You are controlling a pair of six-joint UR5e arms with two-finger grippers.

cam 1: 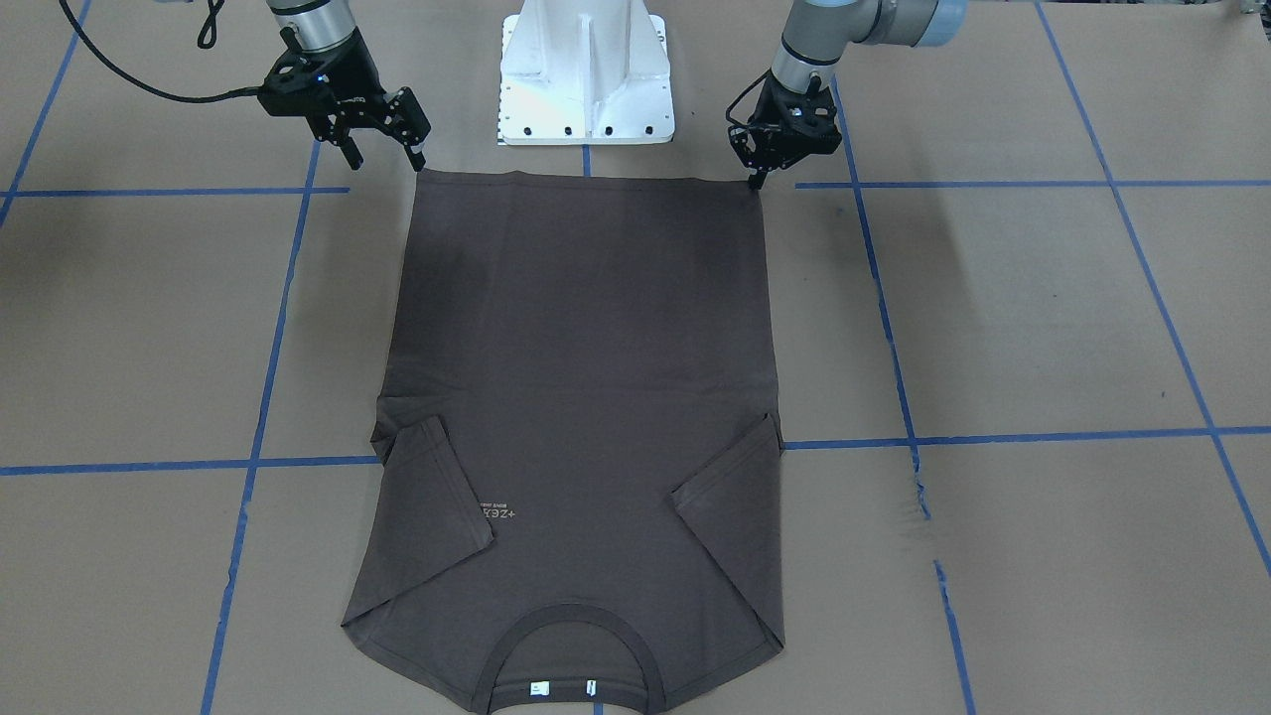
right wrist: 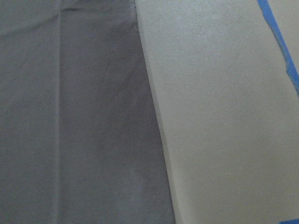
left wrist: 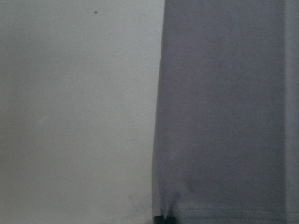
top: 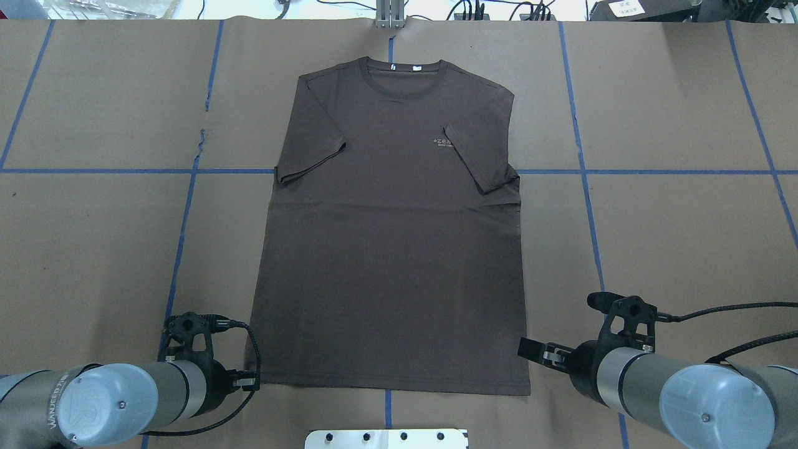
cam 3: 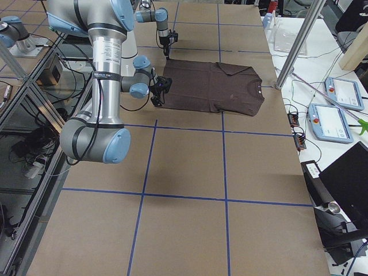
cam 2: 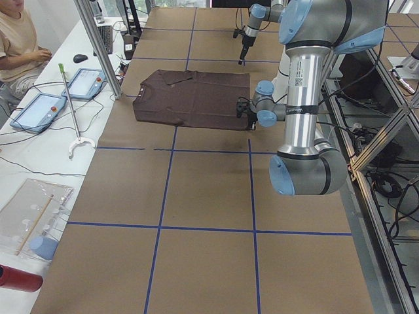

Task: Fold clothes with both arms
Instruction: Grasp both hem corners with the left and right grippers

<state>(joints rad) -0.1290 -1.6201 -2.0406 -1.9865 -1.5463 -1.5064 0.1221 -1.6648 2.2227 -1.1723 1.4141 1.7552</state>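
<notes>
Brown-paper counter (cam 1: 1043,318), blue tape grid (cam 1: 993,438). T-shirt (cam 1: 581,348) flat at centre, sleeves (cam 1: 437,497) already folded inward, body unfolded. Left end effector (cam 1: 758,179), upper right in front view, narrow, seemingly pinching hem corner. Right end effector (cam 1: 387,161), upper left, wide, just beside other corner. Lengthwise fold pending.

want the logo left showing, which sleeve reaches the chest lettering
The sleeve nearer the right arm: its folded-in edge meets the pale lettering and seems to cover its end. The other sleeve lies on plain fabric, apart from the print.
</notes>
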